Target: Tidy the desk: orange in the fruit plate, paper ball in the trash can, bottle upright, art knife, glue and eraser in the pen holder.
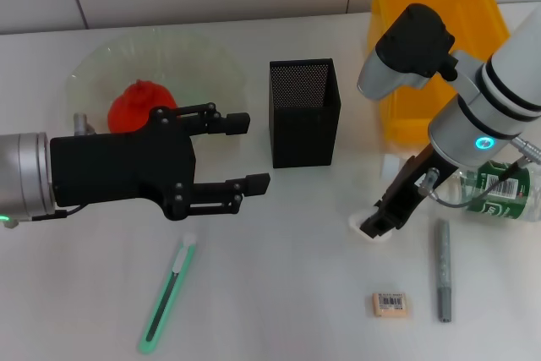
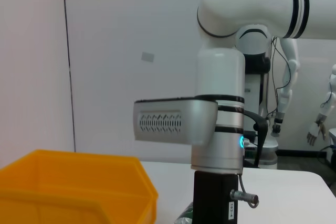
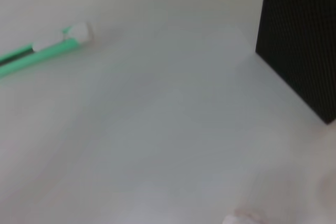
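A black mesh pen holder (image 1: 304, 112), a yellow plastic bin (image 1: 431, 19), a green-and-white art knife (image 1: 167, 295), and a green-labelled clear bottle (image 1: 499, 194).

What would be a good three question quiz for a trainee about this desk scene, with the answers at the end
1. True or false: the orange already lies in the fruit plate.
2. Which item lies closest to the eraser: A) art knife, B) glue stick, C) pen holder?
3. Fill in: the bottle lies on its ____ behind the right arm.

Key:
1. True.
2. B.
3. Side. Also note that the left gripper is open in front of the plate, and the right gripper is low at the paper ball.
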